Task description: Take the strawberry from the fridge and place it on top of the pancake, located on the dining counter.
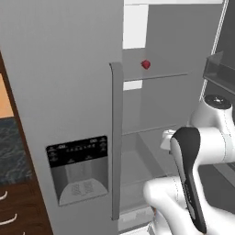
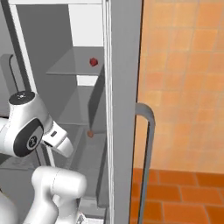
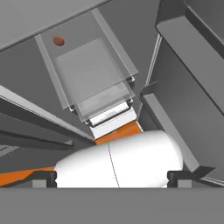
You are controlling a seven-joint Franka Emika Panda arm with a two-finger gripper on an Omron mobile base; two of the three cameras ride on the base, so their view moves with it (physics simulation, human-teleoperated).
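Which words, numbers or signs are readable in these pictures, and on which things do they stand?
Nothing can be read with certainty.
Dispenser panel on the fridge: rows of small white marks, too small and blurred to read.
Arm joint: a small round emblem, too blurred to read.
Strawberry and shelf: no text.

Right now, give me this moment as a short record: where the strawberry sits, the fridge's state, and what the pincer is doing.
strawberry: on an upper glass shelf inside the fridge, untouched
fridge: right door swung open, left door with the dispenser shut
pincer: open, holding nothing, well below the berry's shelf
other item: a small orange-brown thing on a lower shelf
task stage: berry not yet picked
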